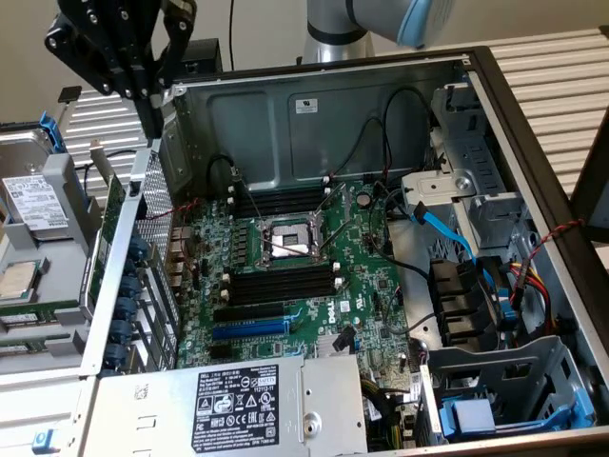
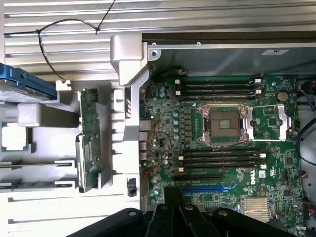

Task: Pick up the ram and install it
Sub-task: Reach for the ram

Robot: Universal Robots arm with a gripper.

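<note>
The black gripper (image 1: 149,109) was clenched, grasping nothing, raised over the open metal computer case (image 1: 314,114). The ram (image 2: 89,140), a long thin green circuit-board stick, stood on edge in a grey tray (image 2: 44,173) beside the case.

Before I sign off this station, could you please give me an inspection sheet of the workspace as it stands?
Surface: ribbed white bench carrying an open computer case.
Job's things: ram sits in a grey fixture beside the case; memory slots empty.
Clutter: hard drive and loose processor in the fixture.
Grippers: gripper shut, holding nothing, raised above the case.
Cables: blue cable, black leads, red and yellow wires, mostly inside the case.
Surroundings: arm's base behind the case.
</note>
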